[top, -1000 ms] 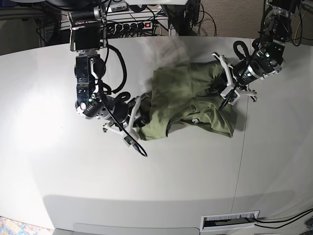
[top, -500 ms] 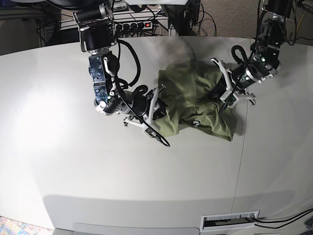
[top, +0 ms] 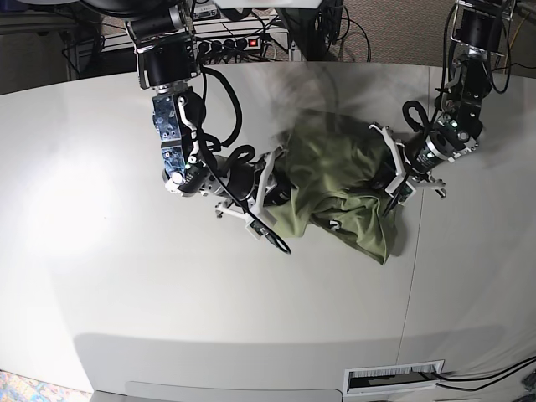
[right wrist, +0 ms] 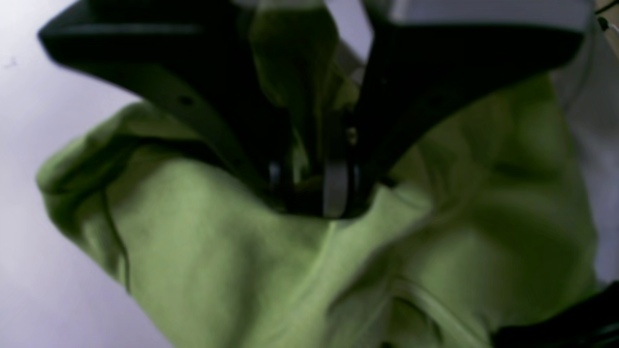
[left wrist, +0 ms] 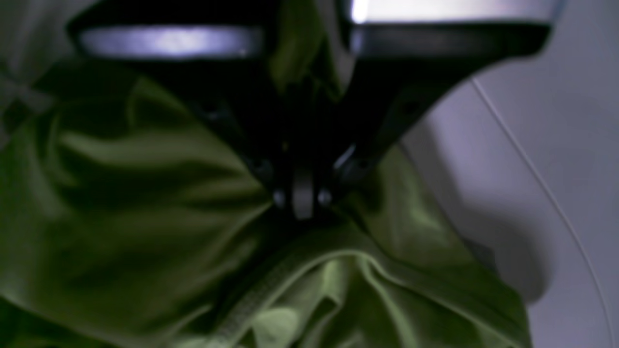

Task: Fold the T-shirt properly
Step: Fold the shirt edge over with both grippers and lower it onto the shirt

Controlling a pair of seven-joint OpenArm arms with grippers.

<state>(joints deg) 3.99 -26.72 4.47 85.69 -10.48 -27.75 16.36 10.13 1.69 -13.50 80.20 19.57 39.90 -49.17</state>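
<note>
Centre-right on the white tabletop (top: 100, 276), the olive T-shirt (top: 339, 180) sits bunched btwn both arms, partly lifted, not flat at all. Left gripper (top: 394, 172) has its fingers together, clamped on a pinch of fabric at the shirt's far edge; wrist view shows cloth gathered right at the tips (left wrist: 302, 200). Right gripper (top: 272, 188) likewise clamped on a thicker wad at the opposite edge, cloth running up btwn its fingers (right wrist: 333, 188).

Looks like the spread-out step, w/ folding proper not yet begun. To do it well: pull the two holds apart evenly, keep tension low enough that cloth doesn't slip out, lay it down smooth before any fold. Can't tell which hem or sleeve each side has, too blurry.

No containers visible, so nothing to report there.
</note>
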